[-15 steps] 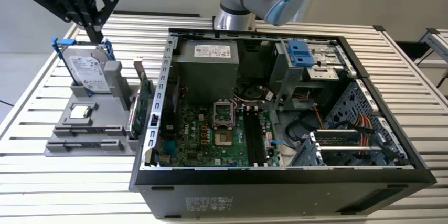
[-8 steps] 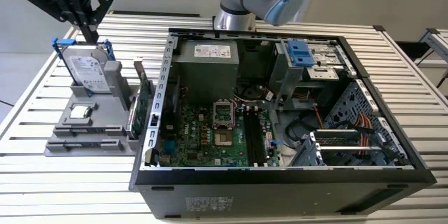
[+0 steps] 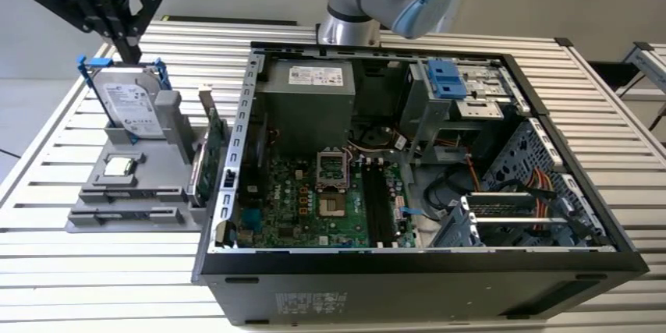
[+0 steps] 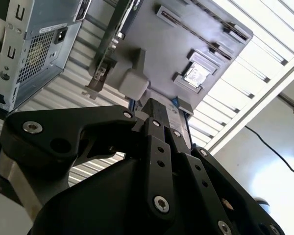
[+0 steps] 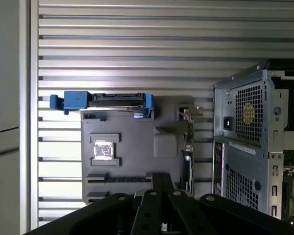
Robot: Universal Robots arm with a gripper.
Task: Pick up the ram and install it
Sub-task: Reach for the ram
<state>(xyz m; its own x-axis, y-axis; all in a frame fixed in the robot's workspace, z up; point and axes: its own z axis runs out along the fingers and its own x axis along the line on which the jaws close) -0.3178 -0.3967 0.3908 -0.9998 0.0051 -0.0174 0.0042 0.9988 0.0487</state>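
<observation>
The ram is in the slots at the front end of the grey parts holder. My black gripper (image 3: 132, 57) hangs at the exterior view's far left, just above the back end of the grey parts holder (image 3: 156, 216), close over the top edge of the silver hard drive (image 3: 133, 107) in its blue frame. Its fingers stand together with nothing visible between them in both wrist views (image 4: 154, 104) (image 5: 159, 176). The open computer case (image 3: 416, 274) lies to the exterior view's right of the holder, with the green motherboard (image 3: 302, 204) and its long dark memory slots (image 3: 380, 200) exposed.
A green expansion card (image 3: 214, 154) stands upright on the holder's edge nearest the case. A small square chip (image 3: 120, 165) lies in the holder (image 5: 137, 147). The arm's base (image 3: 348, 29) rises behind the case. Everything rests on a ribbed metal table (image 3: 93, 271).
</observation>
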